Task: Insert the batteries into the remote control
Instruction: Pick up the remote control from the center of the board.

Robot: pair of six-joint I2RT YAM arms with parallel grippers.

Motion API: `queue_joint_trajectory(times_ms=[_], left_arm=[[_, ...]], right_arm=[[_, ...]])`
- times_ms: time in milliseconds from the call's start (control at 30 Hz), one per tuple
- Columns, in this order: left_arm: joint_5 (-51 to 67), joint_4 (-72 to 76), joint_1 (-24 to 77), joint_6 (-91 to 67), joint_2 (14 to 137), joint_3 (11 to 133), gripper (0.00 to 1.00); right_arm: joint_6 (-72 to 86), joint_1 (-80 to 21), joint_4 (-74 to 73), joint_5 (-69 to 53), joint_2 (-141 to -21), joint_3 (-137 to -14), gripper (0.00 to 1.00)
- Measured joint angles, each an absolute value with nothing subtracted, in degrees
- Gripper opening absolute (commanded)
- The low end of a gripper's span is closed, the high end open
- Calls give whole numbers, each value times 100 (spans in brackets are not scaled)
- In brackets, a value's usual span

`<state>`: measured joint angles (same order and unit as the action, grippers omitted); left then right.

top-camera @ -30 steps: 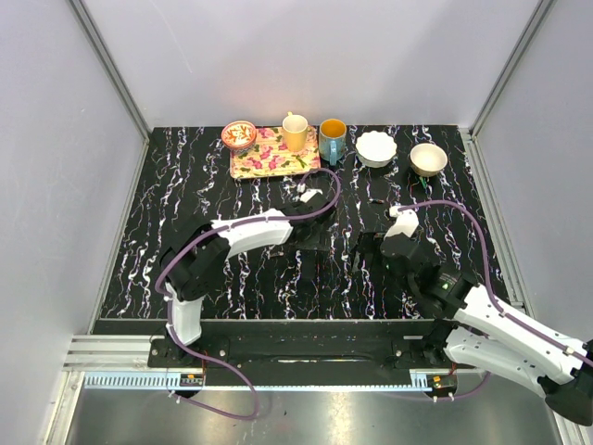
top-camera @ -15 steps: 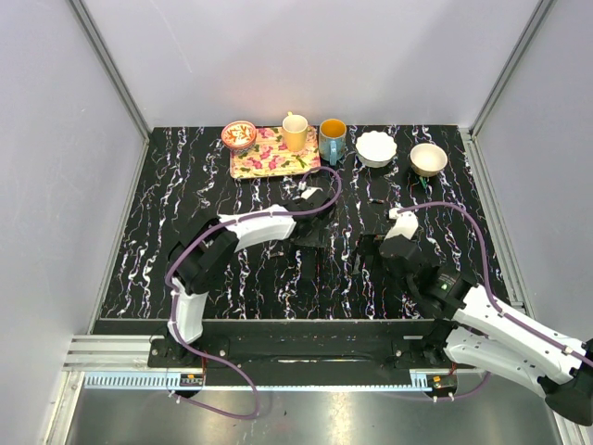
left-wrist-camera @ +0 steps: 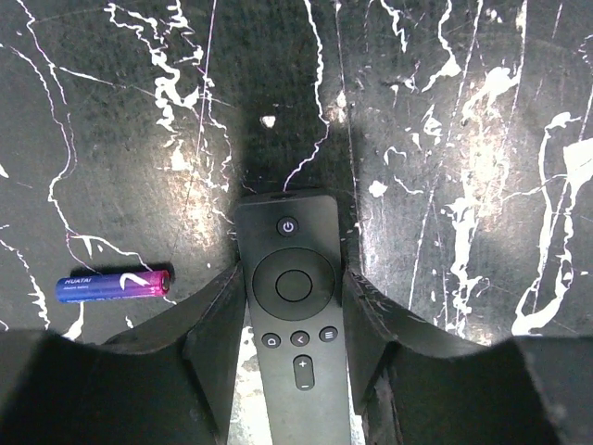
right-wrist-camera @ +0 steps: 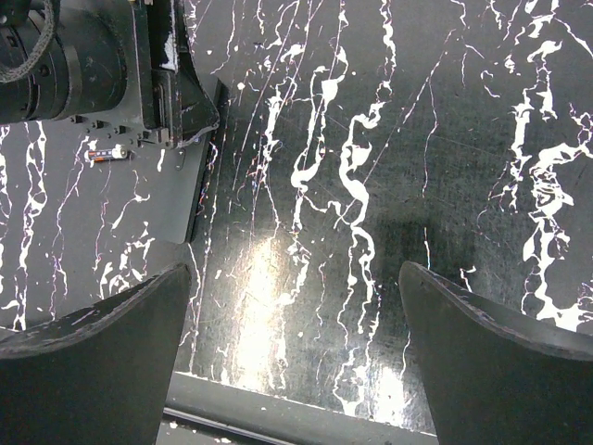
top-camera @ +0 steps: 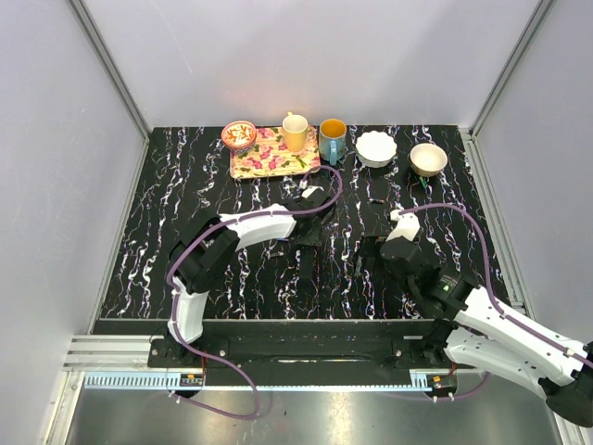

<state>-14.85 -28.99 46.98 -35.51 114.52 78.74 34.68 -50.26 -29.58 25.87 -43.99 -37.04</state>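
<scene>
The black remote control (left-wrist-camera: 292,315) lies button side up between the fingers of my left gripper (left-wrist-camera: 294,273), which is shut on its sides low over the marble table. One bluish-purple battery (left-wrist-camera: 113,285) with a red end lies on the table just left of the remote. Another, silvery with an orange end, shows small in the right wrist view (right-wrist-camera: 108,155). In the top view my left gripper (top-camera: 309,243) is at the table's middle. My right gripper (top-camera: 369,252) is open and empty to its right, above bare table (right-wrist-camera: 295,273) near the front edge.
At the back stand a floral tray (top-camera: 271,154), a small patterned bowl (top-camera: 239,134), a yellow mug (top-camera: 296,132), a blue mug (top-camera: 333,139), a white bowl (top-camera: 376,148) and a tan bowl (top-camera: 428,158). The black front rail (right-wrist-camera: 278,408) runs under my right gripper.
My left arm has stretched a little farther out and turned at the wrist. The right arm has hardly moved.
</scene>
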Motion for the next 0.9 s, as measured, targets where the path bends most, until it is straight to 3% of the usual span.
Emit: queue_joint_trajectory(times_ms=[200, 333, 600, 900], left_arm=[[-1476, -2808, 4692, -3479, 11321, 7747, 0], [-1186, -2510, 4604, -3426, 10578, 7321, 0], [464, 489, 3435, -4198, 7269, 4965, 0], [2432, 3966, 2902, -5894, 6882, 3199, 0]], right_arm=[[3479, -5026, -2991, 2585, -4412, -3730, 100], [3479, -5026, -3055, 2539, -4565, -4075, 100], [3566, -5019, -2414, 1433, -4685, -4770, 100], [3726, -4777, -648, -401, -4722, -4447, 100]])
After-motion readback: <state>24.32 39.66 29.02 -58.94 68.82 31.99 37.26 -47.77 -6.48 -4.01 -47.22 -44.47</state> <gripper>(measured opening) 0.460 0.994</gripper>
